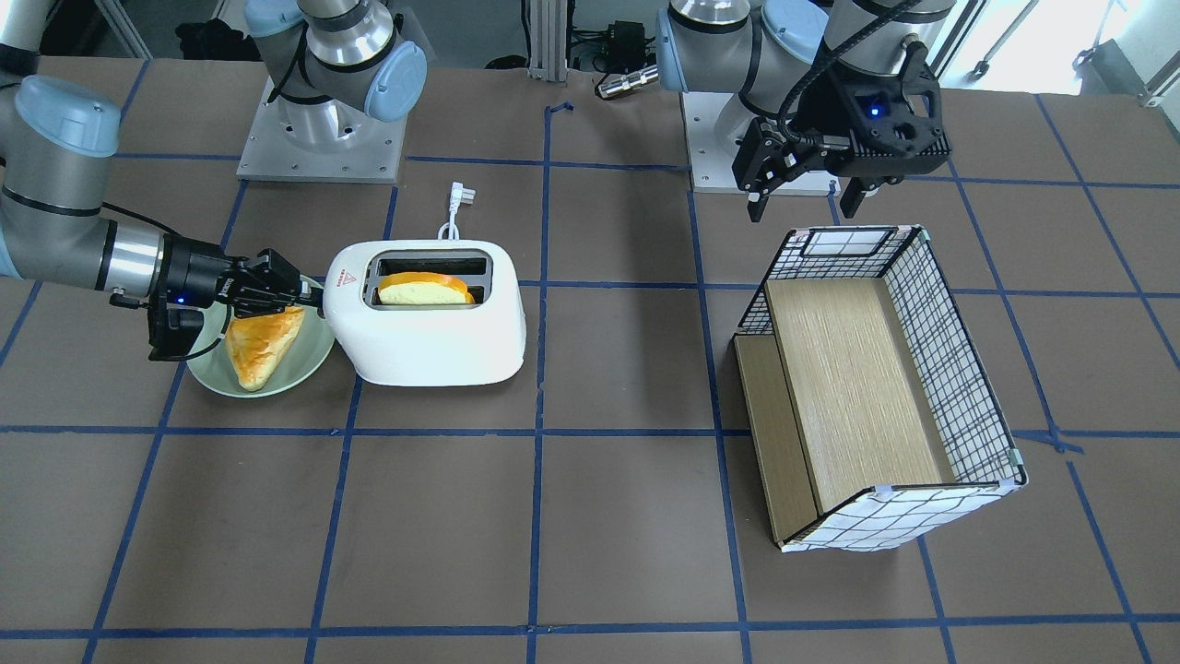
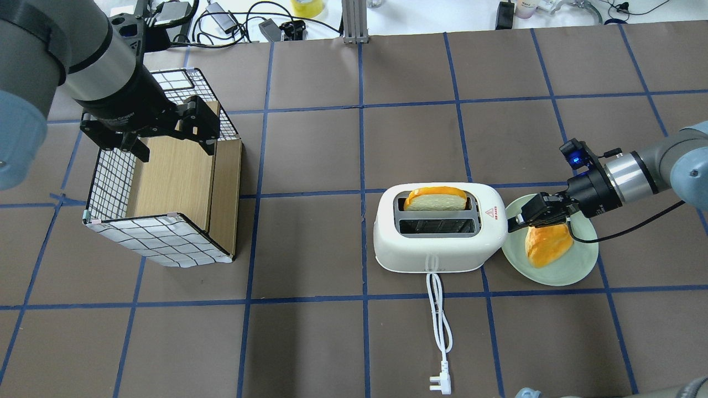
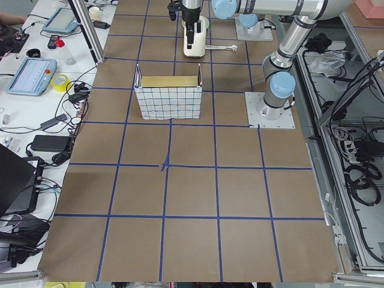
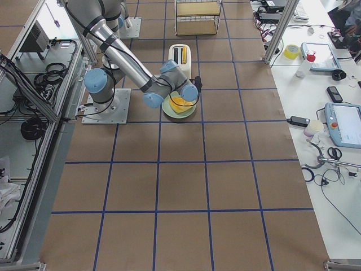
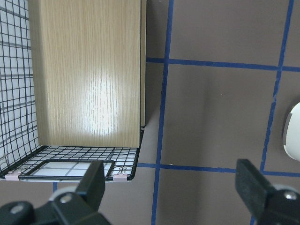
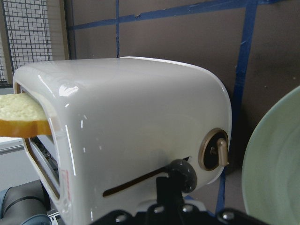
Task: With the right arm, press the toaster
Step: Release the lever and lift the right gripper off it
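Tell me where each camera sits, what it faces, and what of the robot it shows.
Front-facing: across the table, facing the robot; left arm, right arm, toaster, grid box.
Overhead: behind the robot, looking down; left pincer, right pincer.
Exterior left: table's left end; left arm nearest.
Exterior right: table's right end; right arm nearest.
Left wrist: down onto the box; own open fingers.
Right wrist: at the toaster's lever; own fingertip.
Shared: front-facing and overhead both show toaster and box.

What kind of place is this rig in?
Probably a robotics lab cell, not a kitchen: blue tape grid on the table, a teach pendant on the side bench, and the toaster as a prop.
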You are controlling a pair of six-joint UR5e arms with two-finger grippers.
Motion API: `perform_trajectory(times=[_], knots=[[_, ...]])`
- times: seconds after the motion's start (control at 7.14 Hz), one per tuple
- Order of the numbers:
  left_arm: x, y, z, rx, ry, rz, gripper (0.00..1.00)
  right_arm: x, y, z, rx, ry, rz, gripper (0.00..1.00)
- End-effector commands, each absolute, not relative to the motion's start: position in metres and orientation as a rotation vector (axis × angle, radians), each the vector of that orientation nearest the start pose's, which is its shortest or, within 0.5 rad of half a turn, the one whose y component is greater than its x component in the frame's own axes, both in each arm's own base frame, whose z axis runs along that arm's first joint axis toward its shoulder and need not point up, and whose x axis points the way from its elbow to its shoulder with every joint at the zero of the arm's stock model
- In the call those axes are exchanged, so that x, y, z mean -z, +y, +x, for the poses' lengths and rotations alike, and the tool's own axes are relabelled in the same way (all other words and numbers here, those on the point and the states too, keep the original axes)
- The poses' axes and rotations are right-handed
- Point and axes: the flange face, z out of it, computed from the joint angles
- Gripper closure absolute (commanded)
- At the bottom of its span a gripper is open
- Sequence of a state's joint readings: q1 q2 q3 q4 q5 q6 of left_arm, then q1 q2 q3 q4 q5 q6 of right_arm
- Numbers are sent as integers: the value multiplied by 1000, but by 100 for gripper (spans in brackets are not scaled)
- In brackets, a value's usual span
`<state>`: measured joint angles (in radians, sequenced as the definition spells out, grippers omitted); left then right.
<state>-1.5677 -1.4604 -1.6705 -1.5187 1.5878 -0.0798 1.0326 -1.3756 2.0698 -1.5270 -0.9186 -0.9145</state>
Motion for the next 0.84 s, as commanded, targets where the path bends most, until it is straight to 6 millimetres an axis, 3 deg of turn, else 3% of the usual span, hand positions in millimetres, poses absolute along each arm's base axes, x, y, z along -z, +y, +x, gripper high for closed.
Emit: perform_trajectory(times=[0.0,0.14,0.28,0.7], knots=[[-496,-451,-130,99,3123,-130,0,-206,-447,-41,-150,2208,-104,100],[-496,-451,-130,99,3123,-130,0,-217,-452,-44,-192,2234,15,100],[-496,-451,-130,99,3123,-130,0,-247,-454,-49,-200,2313,45,100],[-496,-451,-130,99,3121,-130,0,-359,-460,-61,-249,2501,185,100]])
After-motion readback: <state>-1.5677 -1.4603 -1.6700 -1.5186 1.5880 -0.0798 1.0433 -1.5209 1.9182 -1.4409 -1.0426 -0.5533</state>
